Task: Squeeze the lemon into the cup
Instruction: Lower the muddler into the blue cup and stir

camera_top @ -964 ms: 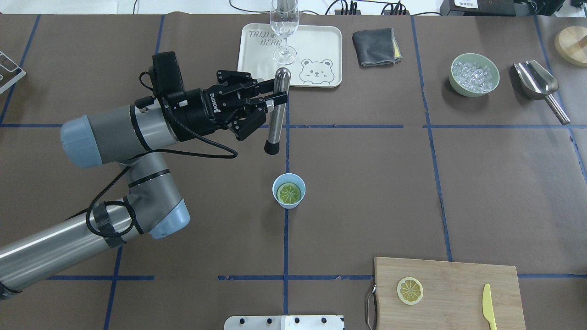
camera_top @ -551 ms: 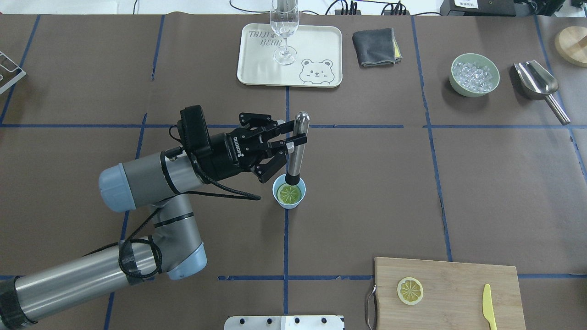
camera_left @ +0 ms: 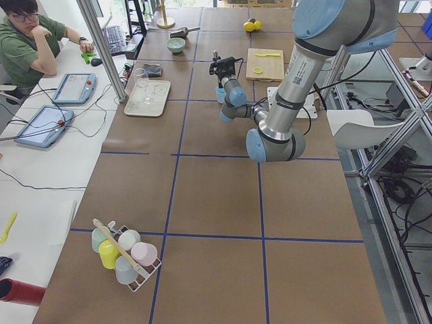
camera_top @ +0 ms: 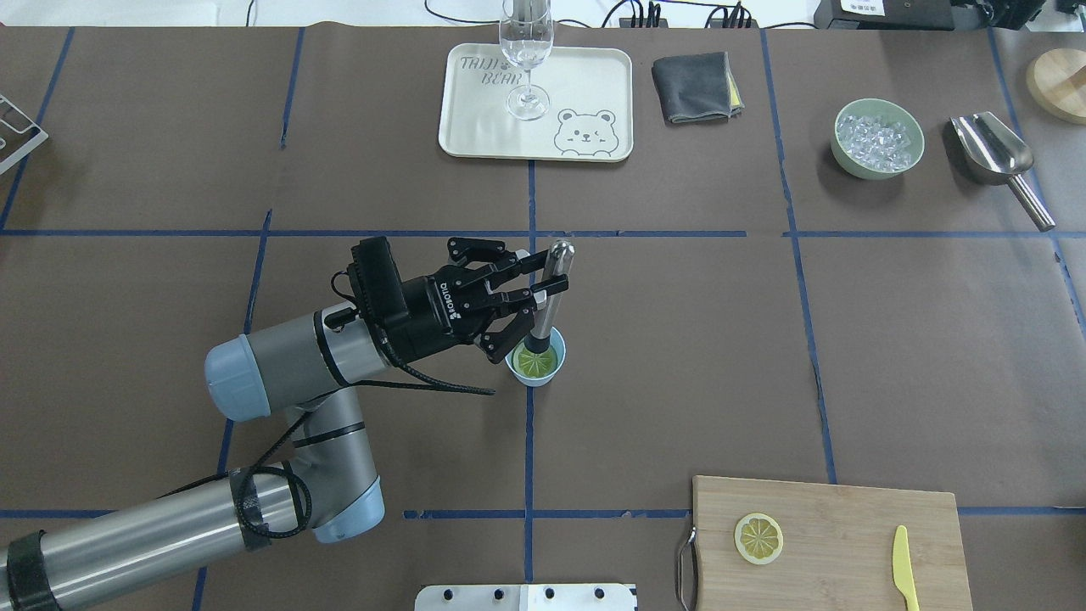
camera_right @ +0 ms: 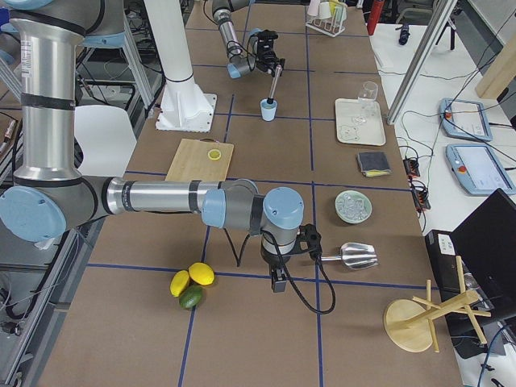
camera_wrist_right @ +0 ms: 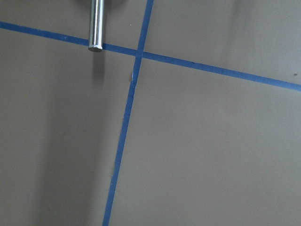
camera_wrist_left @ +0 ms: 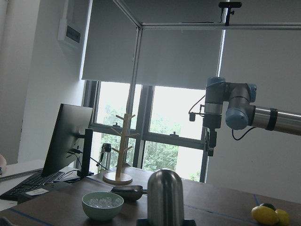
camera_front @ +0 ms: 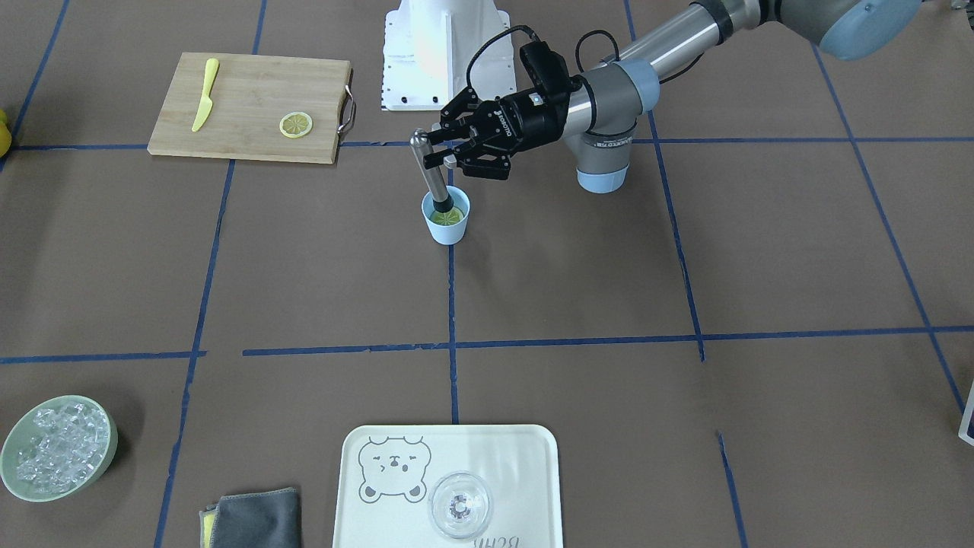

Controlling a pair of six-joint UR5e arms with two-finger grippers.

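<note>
lemon slice (camera_top: pixel 536 367), thin, round and yellow-green, one of two, lies flat inside the single small light-blue plastic cup (camera_top: pixel 537 381). the cup stands upright on the brown paper-covered table (camera_top: pixel 679 339), on a blue tape line. left gripper (camera_top: pixel 543 278), black and two-fingered, is clenched on the upper part of one brushed-steel cylindrical muddler (camera_top: pixel 545 314). the muddler leans slightly, its black tip set down into the cup's mouth over the slice; whether tip and slice touch cannot be told. second lemon slice (camera_top: pixel 758 538) lies flat on one bamboo cutting board (camera_top: pixel 848 518), well apart from the cup, with one yellow plastic knife (camera_top: pixel 904 556) near it on the same board. along the far side of the table: one cream tray (camera_top: pixel 594 76) with a bear drawing, bearing one clear stemmed glass (camera_top: pixel 527 51); one folded grey cloth (camera_top: pixel 691 85); one pale-green bowl of ice (camera_top: pixel 842 157); and one steel scoop (camera_top: pixel 993 148) just beside that bowl. right gripper (camera_right: pixel 276 284) shows only in the right side view and the left wrist view, hanging over the table near the scoop's handle; whether its fingers are spread or closed cannot be told. three whole citrus fruits (camera_right: pixel 201 273), two yellow and one green, lie touching one another near that end of the table.
</note>
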